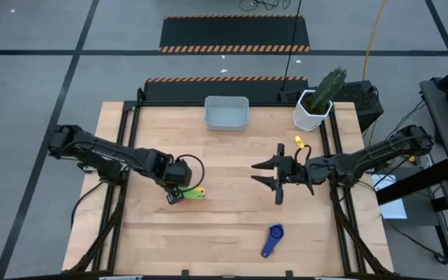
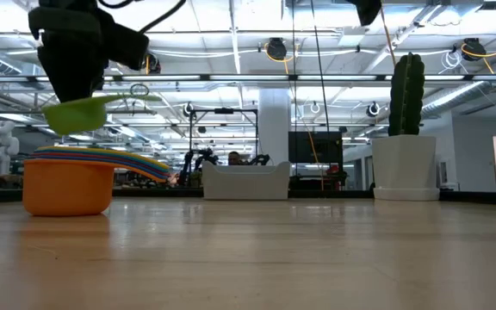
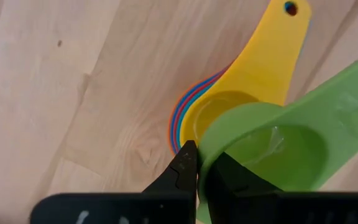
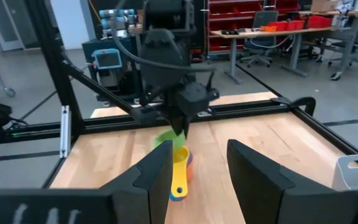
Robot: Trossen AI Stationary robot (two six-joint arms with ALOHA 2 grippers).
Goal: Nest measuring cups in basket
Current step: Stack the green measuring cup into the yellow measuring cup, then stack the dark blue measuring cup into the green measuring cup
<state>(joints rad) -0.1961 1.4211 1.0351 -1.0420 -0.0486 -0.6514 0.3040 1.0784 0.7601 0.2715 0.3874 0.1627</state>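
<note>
A stack of nested measuring cups [image 2: 67,185], orange at the bottom and yellow [image 3: 253,74] on top, stands on the table's left half. My left gripper [image 3: 197,168] hangs just above the stack, shut on a green measuring cup [image 2: 76,114]. A blue measuring cup [image 1: 272,239] lies alone near the front edge. The grey-blue basket [image 1: 226,113] stands at the far edge with nothing showing inside. My right gripper [image 1: 255,173] hovers open right of centre, level, pointing at the stack, with nothing between its fingers. My left gripper pinches the green cup's bowl wall at the rim [image 3: 205,163], on the side away from the handle. One finger [image 3: 232,180] is inside the bowl and one [image 3: 180,171] outside. The fingers point down from above. The cup is clear of the stack, open side up, handle slanting away.
A white faceted pot with a cactus [image 1: 315,109] stands at the far right corner, right of the basket. A small yellow item [image 1: 299,142] lies near my right arm. Bare wood lies between the stack and the basket.
</note>
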